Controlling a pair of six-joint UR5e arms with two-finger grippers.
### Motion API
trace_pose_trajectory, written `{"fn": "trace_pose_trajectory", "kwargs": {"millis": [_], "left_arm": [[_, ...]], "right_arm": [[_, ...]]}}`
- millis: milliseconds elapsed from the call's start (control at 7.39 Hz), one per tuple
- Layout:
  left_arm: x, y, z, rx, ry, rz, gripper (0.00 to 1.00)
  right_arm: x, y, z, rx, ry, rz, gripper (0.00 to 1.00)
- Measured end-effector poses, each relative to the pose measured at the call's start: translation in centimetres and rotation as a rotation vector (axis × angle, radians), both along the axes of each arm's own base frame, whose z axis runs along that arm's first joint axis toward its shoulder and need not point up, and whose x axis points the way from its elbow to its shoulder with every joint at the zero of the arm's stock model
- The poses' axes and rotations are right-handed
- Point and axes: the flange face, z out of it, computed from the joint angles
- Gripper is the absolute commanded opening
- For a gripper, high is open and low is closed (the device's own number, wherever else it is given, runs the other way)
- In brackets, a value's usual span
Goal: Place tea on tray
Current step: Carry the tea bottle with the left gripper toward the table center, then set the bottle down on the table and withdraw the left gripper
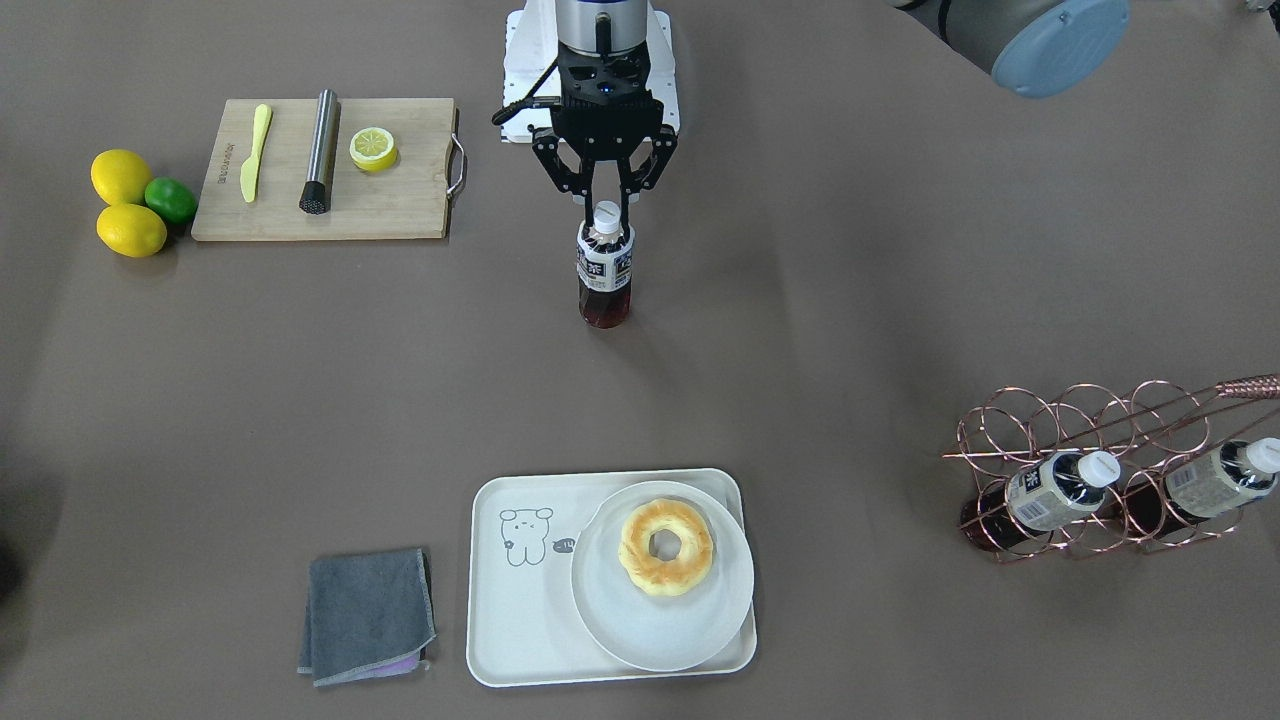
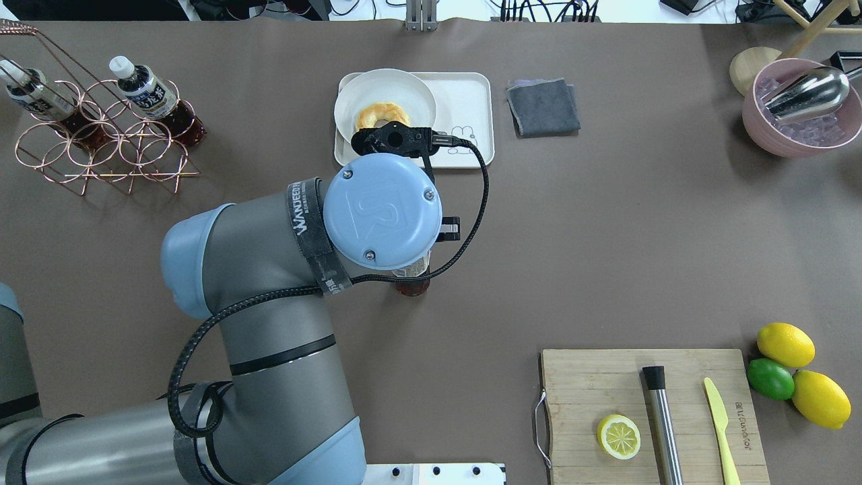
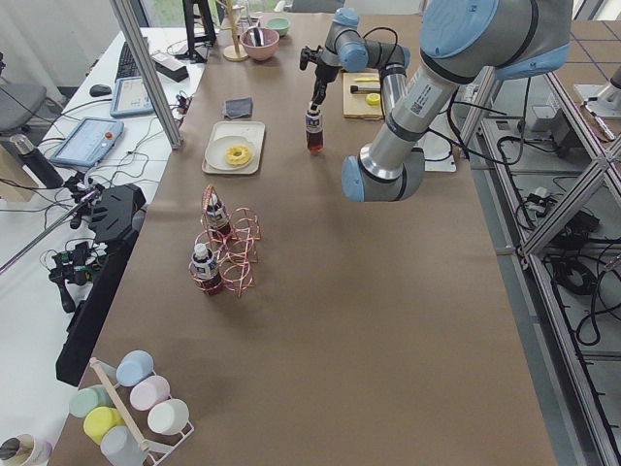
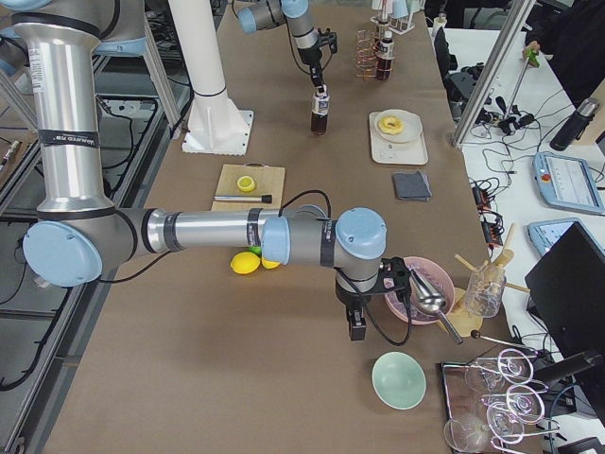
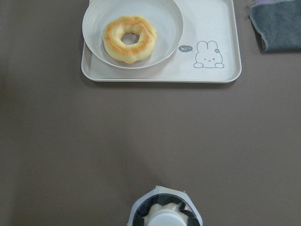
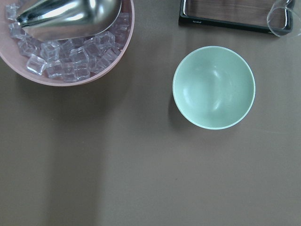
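The tea point(image 1: 604, 275) is a small clear bottle of dark reddish liquid with a white cap, upright at mid-table. My left gripper point(image 1: 606, 212) comes down on it at a slight tilt, with its fingers closed on the cap and neck. In the left wrist view the tea point(image 5: 164, 214) shows cap-up at the bottom edge. The cream tray point(image 1: 520, 630) with a cartoon drawing lies farther out, and a bare strip of it lies beside the plate. My right gripper point(image 4: 357, 326) hangs over the table's far right end, and I cannot tell whether it is open or shut.
A round white plate with a doughnut point(image 1: 665, 547) fills half the tray. A grey cloth point(image 1: 367, 615) lies beside the tray. A copper rack point(image 1: 1100, 470) holds two more bottles. Also present: a cutting board point(image 1: 325, 215), a pink ice bowl point(image 2: 801, 108), and a green bowl point(image 6: 214, 87).
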Motion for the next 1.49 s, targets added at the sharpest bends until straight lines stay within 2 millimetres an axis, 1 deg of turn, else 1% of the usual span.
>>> {"fn": "trace_pose_trajectory", "kwargs": {"millis": [135,271,676,812,947,1082,1217,1353,1488], "left_arm": [[0.2,0.1,0.4,0.002,0.003,0.002,0.54],[0.4,0.3,0.6,0.002,0.004,0.006,0.98],[0.0,0.4,0.3,0.027,0.006,-0.008,0.98],[-0.9,0.7,-0.3,0.041,0.026,-0.008,0.98],[-2.3,1.0,-0.8,0.057,0.047,-0.007,0.98],[-3.5,1.1,-0.4,0.091,0.041,0.013,0.98],[-4.8,0.4,0.6,0.128,0.011,0.03,0.98],[-6.7,-0.5,2.7,0.164,-0.025,0.048,0.98],[-8.1,-1.3,5.0,0.187,-0.031,0.055,0.98]], "right_arm": [[0.0,0.0,0.0,0.0,0.0,0.0,1.0],[0.0,0.0,0.0,0.0,0.001,0.0,1.0],[0.0,-0.1,-0.1,0.001,0.0,0.0,1.0],[0.0,-0.1,-0.1,0.003,0.0,0.0,1.0],[0.0,-0.3,-0.4,0.007,-0.001,0.001,1.0],[0.0,-0.5,-1.1,0.02,-0.011,0.002,1.0],[-0.2,-0.8,-2.1,0.034,-0.038,0.005,1.0],[-0.5,-1.3,-3.7,0.047,-0.075,0.017,1.0],[-1.5,-1.6,-5.8,0.048,-0.106,0.039,1.0]]}}
